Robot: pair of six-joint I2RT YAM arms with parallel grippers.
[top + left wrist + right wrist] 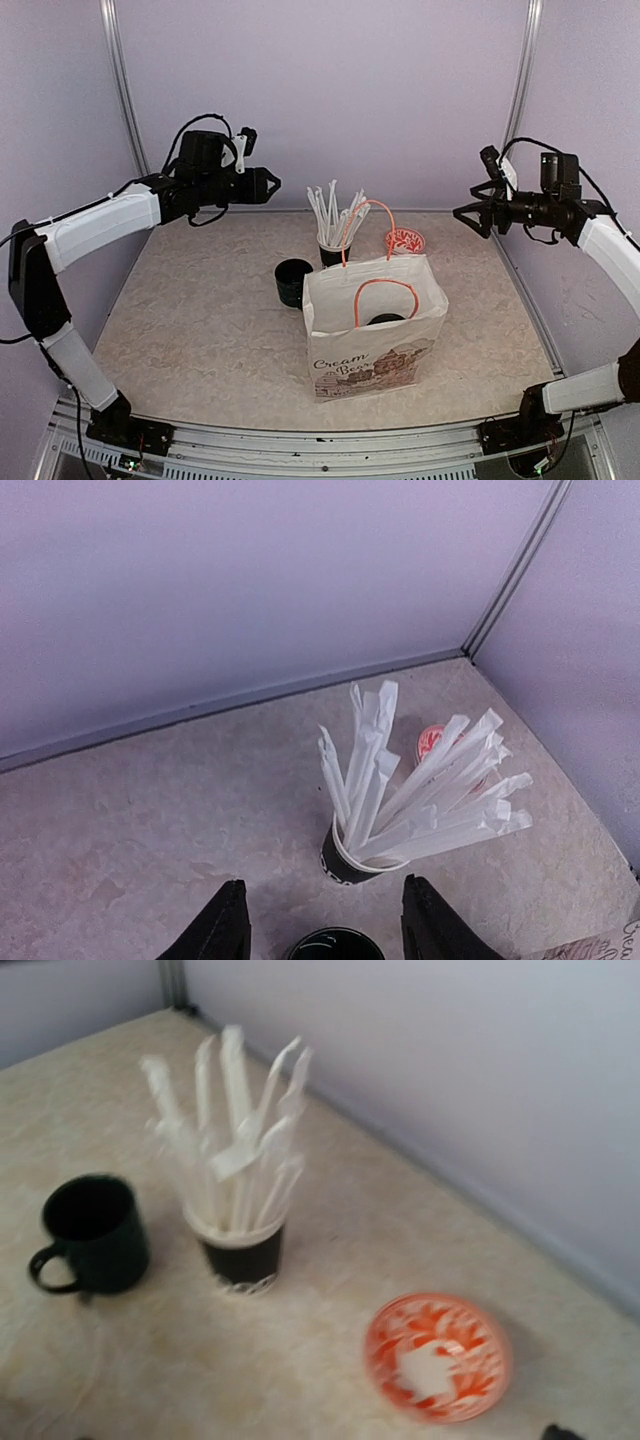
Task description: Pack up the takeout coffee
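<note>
Hovering high over the back of the table (pixel 200 320), both arms hang well apart from the paper bag (pixel 375 345). The left gripper (pixel 270 185) shows its 2 fingers (pixel 225 930) parted around nothing, the straw cup (pixel 350 860) ahead of it and the mug (pixel 335 945) just under its tips. The right gripper (pixel 468 214) is spread wide and empty too. Only 1 black lid (pixel 386 320) shows, lying flat down inside the bag's mouth; nothing more of the coffee can be seen. The bag sits below and right of the left gripper and below and left of the right gripper, which looks slightly nearer.
</note>
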